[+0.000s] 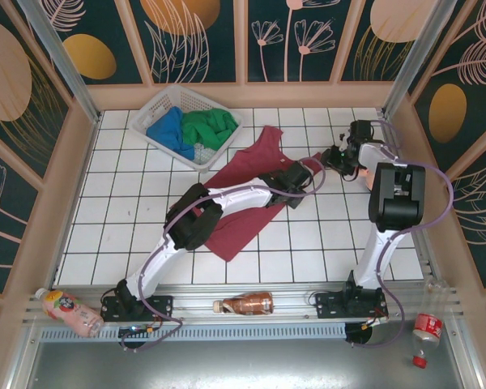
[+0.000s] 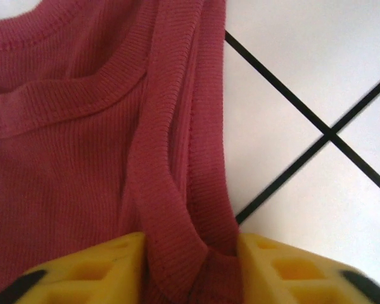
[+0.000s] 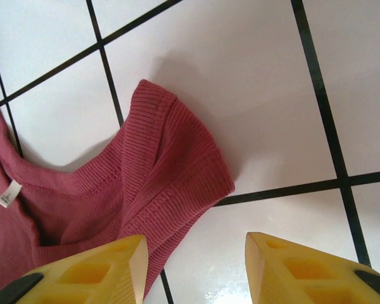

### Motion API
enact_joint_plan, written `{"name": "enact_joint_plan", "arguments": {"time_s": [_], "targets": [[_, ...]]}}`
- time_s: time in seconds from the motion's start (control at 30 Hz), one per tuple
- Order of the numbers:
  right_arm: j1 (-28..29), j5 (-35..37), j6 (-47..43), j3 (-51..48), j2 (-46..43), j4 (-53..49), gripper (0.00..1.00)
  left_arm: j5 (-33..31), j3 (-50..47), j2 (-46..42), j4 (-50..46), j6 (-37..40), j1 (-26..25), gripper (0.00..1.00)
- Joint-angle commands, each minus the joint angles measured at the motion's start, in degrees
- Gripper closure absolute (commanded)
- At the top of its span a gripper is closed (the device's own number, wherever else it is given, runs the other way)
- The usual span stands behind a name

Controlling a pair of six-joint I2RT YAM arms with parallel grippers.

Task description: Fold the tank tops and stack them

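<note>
Slippage risk: left jaws are closing around just maroon tank top (image 2: 63, 158) strap, right jaws are hanging apart beside it, w/o cloth.

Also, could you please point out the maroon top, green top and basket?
maroon tank top (image 1: 240, 235), top external view, lower body.
green tank top (image 1: 211, 128), top external view, bunched middle.
white lattice basket (image 1: 154, 105), top external view, left rim.

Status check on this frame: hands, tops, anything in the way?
Left hand closing around maroon top strap. Right hand open beside other strap. Green top, blue top unfolded in basket. Nothing blocking.
</note>
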Motion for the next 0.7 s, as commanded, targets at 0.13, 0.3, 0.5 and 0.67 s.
{"name": "enact_joint_plan", "arguments": {"time_s": [0.13,0.3,0.5,0.67], "targets": [[0.1,-1.0,0.6,2.7,3.4,1.5,0.56,-5.3,3.7,0.9,-4.2,0.5,-0.2,0.76],[0.5,-1.0,1.3,3.7,5.0,2.6,0.56,0.4,2.5,-2.0,-3.2,-0.2,-0.3,0.73],[0.7,-2.1,1.5,5.6,7.2,3.1,0.59,3.9,1.6,-2.6,-4.3,-1.0,0.8,0.68],[0.6,-2.2,1.3,6.2,8.2,3.3,0.72,3.3,1.9,-2.5,-4.8,-1.0,1.9,0.74]]}}
